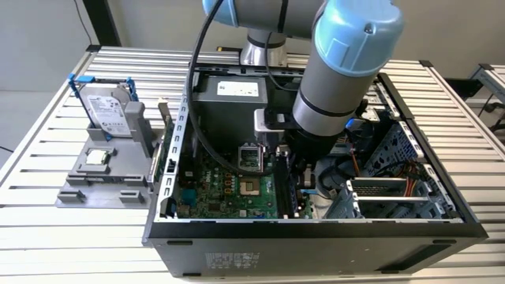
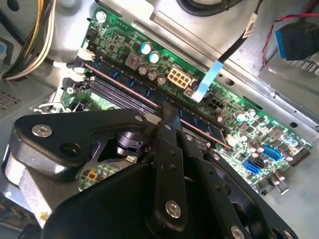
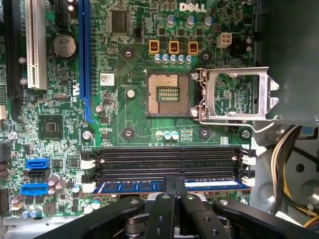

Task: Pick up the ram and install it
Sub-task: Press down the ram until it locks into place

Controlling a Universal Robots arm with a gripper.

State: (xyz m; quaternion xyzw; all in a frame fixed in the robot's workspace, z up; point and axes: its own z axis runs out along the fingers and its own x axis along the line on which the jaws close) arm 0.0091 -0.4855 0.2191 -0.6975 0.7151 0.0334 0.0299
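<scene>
The arm reaches steeply down into the open computer case (image 1: 316,228) standing on the worktop (image 1: 47,236), its wrist near the case's middle. The hand (image 3: 174,186) is clenched on the ram (image 3: 134,186), its fingers (image 3: 162,209) pinching the stick's middle. The ram lies along the motherboard (image 3: 124,124) edge, in the memory slot just beside the three empty black slots (image 3: 164,162).

HDD (image 1: 109,112), CPU (image 1: 96,157) on holder (image 1: 99,189)
</scene>
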